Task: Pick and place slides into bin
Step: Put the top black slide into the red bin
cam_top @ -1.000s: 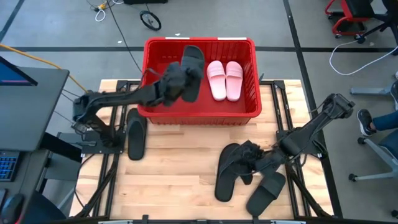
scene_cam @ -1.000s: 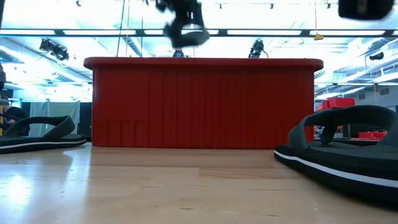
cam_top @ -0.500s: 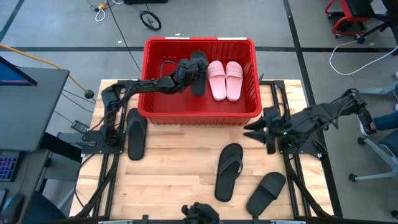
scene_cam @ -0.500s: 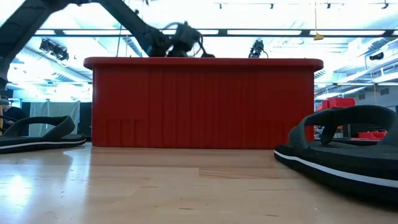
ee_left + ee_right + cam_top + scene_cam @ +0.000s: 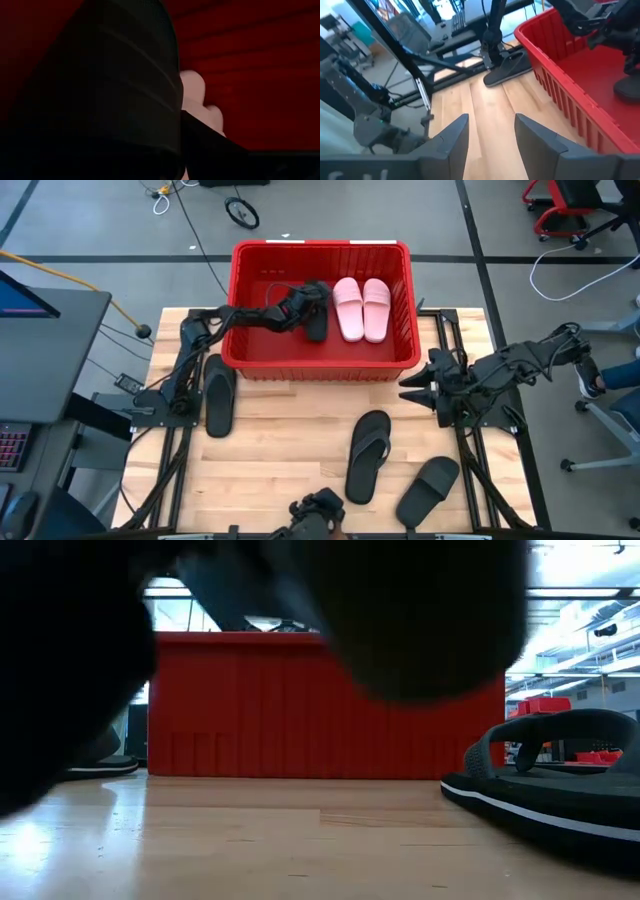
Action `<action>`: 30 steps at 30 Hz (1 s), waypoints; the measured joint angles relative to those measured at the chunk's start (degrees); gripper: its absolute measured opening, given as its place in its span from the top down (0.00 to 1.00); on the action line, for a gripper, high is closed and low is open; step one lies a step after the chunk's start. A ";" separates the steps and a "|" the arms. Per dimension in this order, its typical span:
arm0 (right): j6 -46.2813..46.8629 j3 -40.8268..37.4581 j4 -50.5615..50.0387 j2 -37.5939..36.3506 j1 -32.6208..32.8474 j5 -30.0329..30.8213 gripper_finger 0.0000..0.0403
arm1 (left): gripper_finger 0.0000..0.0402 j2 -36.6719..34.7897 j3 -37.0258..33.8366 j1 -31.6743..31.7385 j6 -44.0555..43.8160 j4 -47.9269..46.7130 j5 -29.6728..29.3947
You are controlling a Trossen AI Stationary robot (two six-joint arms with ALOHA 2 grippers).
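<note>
While a black slide (image 5: 316,320) rests down inside the red bin (image 5: 405,290), just beside the pair of pink slides (image 5: 360,308) lying side by side there, the step in hand looks like the drop-off of that black one. The left pincer (image 5: 303,304) reaches over the bin's near-left wall and sits right at the slide; the left wrist view is filled by the dark strap (image 5: 115,100) with a pink slide (image 5: 200,102) just past it against the red floor, but whether the fingers are clenched on the slide or have let go I cannot tell. Out on the wooden surface (image 5: 280,450) three slides wait: one black slide (image 5: 219,395) lies by the bin's left corner, a black flip-flop (image 5: 367,455) sits in front of the bin, and another black slide (image 5: 428,490) lies near it toward the right front. The right pincer (image 5: 418,385) hovers just off the bin's right front corner, its fingers (image 5: 452,140) spread and empty over bare wood. A dark shape at the surface's front edge (image 5: 315,515) blocks much of the low view. The next move probably calls for the left arm to free the slide and lift clear of the wall, and for the right pincer to descend onto the flip-flop, the nearest of the three.
</note>
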 joint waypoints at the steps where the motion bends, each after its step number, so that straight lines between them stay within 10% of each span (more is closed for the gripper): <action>1: -0.04 0.00 -0.82 -0.13 0.00 -0.07 0.59 | 0.93 0.22 0.02 0.27 0.01 0.41 -0.05; 30: 3.86 0.00 -3.69 -0.69 -1.96 -0.29 0.59 | 0.54 0.28 0.02 1.20 1.37 -0.02 6.44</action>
